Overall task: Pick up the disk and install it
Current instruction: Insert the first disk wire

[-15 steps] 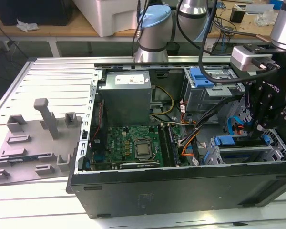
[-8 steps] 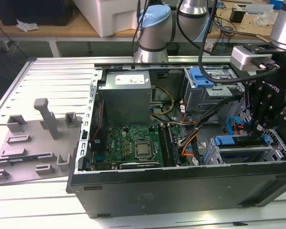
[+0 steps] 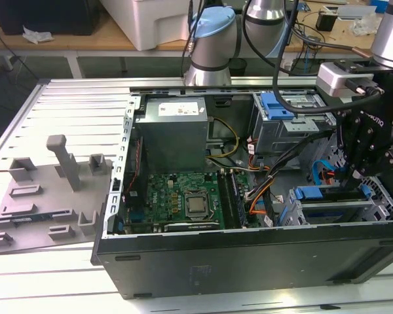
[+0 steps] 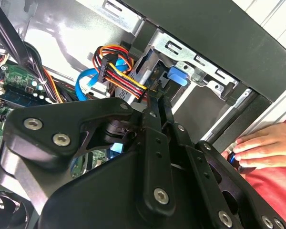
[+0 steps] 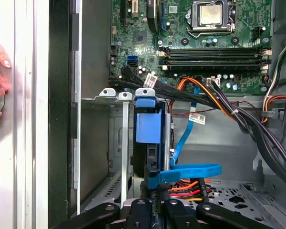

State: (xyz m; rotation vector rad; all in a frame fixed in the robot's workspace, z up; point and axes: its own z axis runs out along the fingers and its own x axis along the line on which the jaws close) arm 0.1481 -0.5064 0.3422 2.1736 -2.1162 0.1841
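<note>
The disk [image 5: 145, 128] stood on edge in a slot of the drive cage [image 5: 125, 143], in the corner of the opened computer case [image 3: 249, 261] at the exterior view's right. The hand [image 4: 157, 99] reached down onto the disk's near end with its jaws drawn close together. Whether they nipped the disk's rim or only bore on it could not be told.

Just beside the tips sat a power plug [image 5: 185, 187] trailing red, orange and yellow wires, with a blue data cable [image 5: 193, 170] looping over it.

By my judgement the picking-up was done and the installing was in hand, with the disk looking most of the way home. Finishing would call for a straight push along the slot, with the rails kept true in their guides and the nearby cables left unsnagged.

The disk showed a bright blue plastic rail along its upper edge and a dark body beneath; its labelled face was hidden by the cage wall.

Beyond the cage lay the green motherboard [image 5: 214, 43] with its memory sticks [image 5: 212, 55] and processor socket [image 5: 210, 13], and farther off the grey power-supply box [image 3: 173, 134].

Outside the case a person's fingers [image 5: 0, 59] rested on the slotted aluminium worktop [image 3: 59, 118]. A grey moulded fixture [image 3: 49, 196] lay well apart, at the exterior view's left.
</note>
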